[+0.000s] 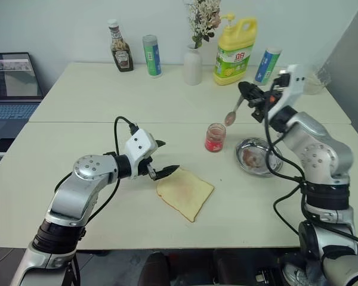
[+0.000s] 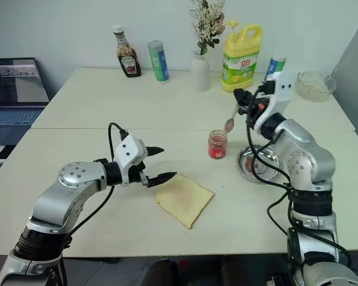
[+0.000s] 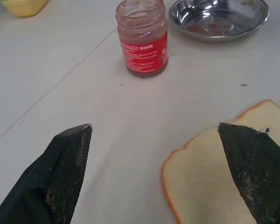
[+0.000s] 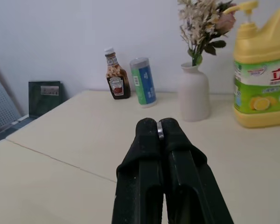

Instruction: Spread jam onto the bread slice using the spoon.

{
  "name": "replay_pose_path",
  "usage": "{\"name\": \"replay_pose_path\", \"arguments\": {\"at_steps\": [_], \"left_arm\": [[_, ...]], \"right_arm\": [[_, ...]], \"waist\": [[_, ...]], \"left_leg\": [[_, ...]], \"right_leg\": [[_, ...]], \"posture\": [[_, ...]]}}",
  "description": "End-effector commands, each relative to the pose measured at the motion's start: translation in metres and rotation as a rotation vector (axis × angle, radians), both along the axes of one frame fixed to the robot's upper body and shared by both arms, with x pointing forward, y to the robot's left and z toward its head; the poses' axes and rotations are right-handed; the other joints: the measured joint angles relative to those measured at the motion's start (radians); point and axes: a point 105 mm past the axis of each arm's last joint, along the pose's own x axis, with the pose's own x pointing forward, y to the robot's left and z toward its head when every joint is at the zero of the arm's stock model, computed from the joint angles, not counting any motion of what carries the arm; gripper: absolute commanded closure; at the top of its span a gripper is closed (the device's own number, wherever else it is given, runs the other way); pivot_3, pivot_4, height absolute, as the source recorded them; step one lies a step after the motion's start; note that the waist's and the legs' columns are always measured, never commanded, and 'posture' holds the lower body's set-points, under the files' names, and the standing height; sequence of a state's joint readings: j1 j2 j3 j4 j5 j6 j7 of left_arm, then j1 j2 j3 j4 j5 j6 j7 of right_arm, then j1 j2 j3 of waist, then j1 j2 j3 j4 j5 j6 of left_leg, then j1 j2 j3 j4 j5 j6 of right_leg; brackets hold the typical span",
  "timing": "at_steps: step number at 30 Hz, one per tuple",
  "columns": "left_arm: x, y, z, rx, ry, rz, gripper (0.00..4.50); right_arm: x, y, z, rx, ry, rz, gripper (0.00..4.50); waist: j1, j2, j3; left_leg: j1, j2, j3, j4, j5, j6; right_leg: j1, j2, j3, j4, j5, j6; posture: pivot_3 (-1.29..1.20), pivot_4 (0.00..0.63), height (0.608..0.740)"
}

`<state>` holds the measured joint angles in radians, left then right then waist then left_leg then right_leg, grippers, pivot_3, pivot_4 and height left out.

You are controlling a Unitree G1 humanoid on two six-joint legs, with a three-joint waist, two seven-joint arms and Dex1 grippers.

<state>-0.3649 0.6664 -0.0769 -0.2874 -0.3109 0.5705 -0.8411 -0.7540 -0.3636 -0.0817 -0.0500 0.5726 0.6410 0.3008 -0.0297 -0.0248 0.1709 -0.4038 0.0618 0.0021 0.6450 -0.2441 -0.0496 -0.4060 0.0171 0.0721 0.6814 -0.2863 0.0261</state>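
The bread slice (image 1: pixel 185 192), pale with a browner crust, lies flat near the table's front edge. My left gripper (image 1: pixel 169 157) hovers open at its left corner, and one finger (image 3: pixel 252 168) overlaps the crust in the left wrist view. The jam shows red in a small open glass jar (image 1: pixel 215 137) behind the bread. Above and right of the jar, my raised right gripper (image 1: pixel 246 90) is shut on the spoon (image 1: pixel 233 114). The spoon hangs down over the jar, and its bowl looks reddish. A silver sliver of handle (image 4: pixel 160 130) shows between the closed fingers.
A round steel dish (image 1: pixel 256 158) with red smears sits right of the jar. Along the back stand a ketchup bottle (image 1: pixel 120 47), a can (image 1: pixel 151 55), a white vase (image 1: pixel 193 62), a yellow detergent jug (image 1: pixel 234 50), another can (image 1: pixel 266 65) and a glass bowl (image 2: pixel 313 84). A laptop (image 1: pixel 12 83) is far left.
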Motion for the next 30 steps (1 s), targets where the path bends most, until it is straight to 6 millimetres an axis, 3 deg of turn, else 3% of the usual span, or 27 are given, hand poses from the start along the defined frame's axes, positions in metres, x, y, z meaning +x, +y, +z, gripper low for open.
{"name": "replay_pose_path", "arguments": {"at_steps": [1,14,30], "left_arm": [[-0.004,-0.006,0.025,-0.031,-0.064,-0.029,0.00],[-0.010,-0.019,0.039,-0.058,-0.059,-0.066,0.00],[-0.012,-0.003,0.033,-0.007,-0.044,-0.048,0.00]], "right_arm": [[0.001,0.014,0.012,-0.061,-0.105,0.032,4.49],[-0.005,0.034,-0.012,-0.292,-0.256,0.137,4.49],[-0.001,0.034,-0.043,-0.515,-0.326,0.168,4.49]], "waist": [[0.000,0.000,0.000],[-0.002,0.000,0.000],[-0.001,0.000,0.000]], "left_leg": [[0.000,0.000,0.000,0.000,0.000,0.000],[0.000,0.000,-0.001,0.000,0.000,0.000],[0.001,0.000,-0.001,0.000,0.000,0.000]], "right_leg": [[0.000,0.000,0.000,0.000,0.000,0.000],[0.000,0.000,-0.001,0.001,0.000,0.000],[0.000,0.000,-0.001,0.001,0.000,0.000]], "posture": [[0.00,0.150,0.740],[0.00,0.150,0.740],[0.00,0.150,0.740]]}}
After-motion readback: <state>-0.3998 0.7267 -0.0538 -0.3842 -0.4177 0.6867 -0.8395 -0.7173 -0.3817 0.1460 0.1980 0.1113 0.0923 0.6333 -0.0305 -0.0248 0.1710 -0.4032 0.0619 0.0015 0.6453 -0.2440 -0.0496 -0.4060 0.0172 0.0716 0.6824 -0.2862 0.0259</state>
